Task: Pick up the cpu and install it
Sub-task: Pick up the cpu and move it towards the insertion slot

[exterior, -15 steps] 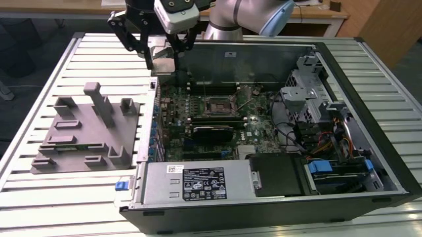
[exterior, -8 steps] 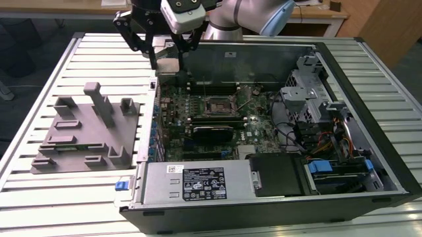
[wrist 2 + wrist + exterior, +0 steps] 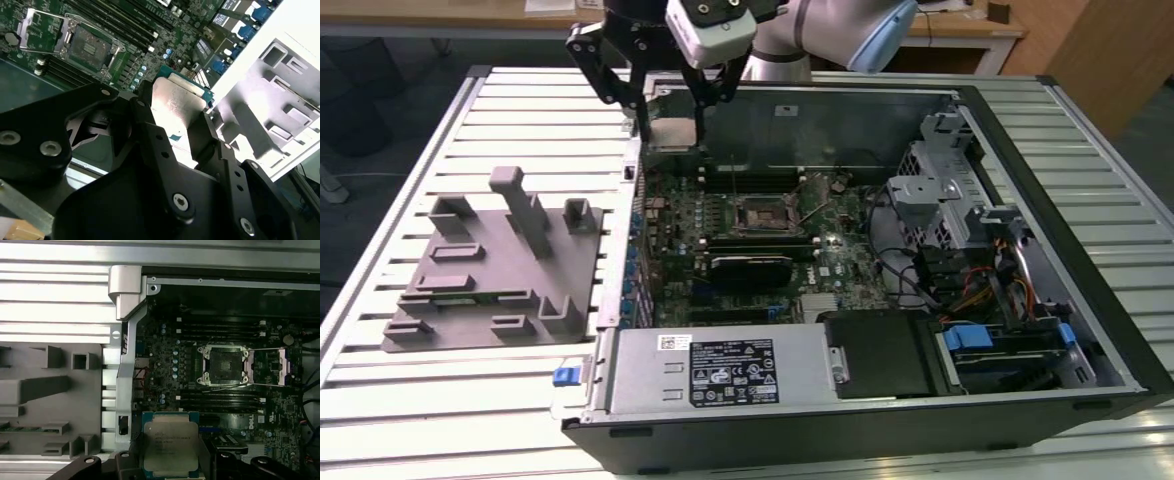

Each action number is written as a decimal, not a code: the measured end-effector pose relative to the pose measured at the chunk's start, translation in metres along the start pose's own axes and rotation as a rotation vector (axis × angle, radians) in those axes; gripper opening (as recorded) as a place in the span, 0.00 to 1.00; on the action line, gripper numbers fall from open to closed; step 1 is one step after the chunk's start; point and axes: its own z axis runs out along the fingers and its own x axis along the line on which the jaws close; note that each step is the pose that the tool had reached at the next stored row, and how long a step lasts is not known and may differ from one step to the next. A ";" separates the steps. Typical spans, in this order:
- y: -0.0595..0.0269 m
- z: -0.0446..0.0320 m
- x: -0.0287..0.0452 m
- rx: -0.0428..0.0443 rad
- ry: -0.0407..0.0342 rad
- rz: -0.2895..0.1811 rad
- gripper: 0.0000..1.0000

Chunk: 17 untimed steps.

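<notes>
The cpu [image 3: 674, 136] is a small flat square chip with a pale silver top, held between the two black fingers of my gripper [image 3: 672, 130]. It hangs above the back left corner of the open computer case, over the motherboard's edge. In both wrist views the cpu [image 3: 170, 442] [image 3: 176, 102] sits clamped by its sides in the gripper [image 3: 170, 462] [image 3: 175, 127]. The dark square socket [image 3: 762, 212] [image 3: 222, 365] [image 3: 90, 46] lies open on the motherboard with its metal frame flipped back. It is apart from the chip, toward the case's middle.
A grey moulded fixture [image 3: 494, 265] [image 3: 45, 390] with upright posts stands on the slatted table at the exterior view's left of the case. Case wall [image 3: 634, 180], memory slots [image 3: 754, 240], drive cage [image 3: 941, 195] and power supply [image 3: 720, 370] surround the socket.
</notes>
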 end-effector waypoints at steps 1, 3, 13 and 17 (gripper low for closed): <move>0.0000 0.0001 -0.0022 0.0000 0.0000 0.000 0.53; 0.0000 0.0001 -0.0073 0.0001 0.0001 0.000 0.53; 0.0064 0.0040 -0.0412 -0.0014 0.0000 0.000 0.53; 0.0110 0.0057 -0.0518 -0.0029 0.0001 0.000 0.53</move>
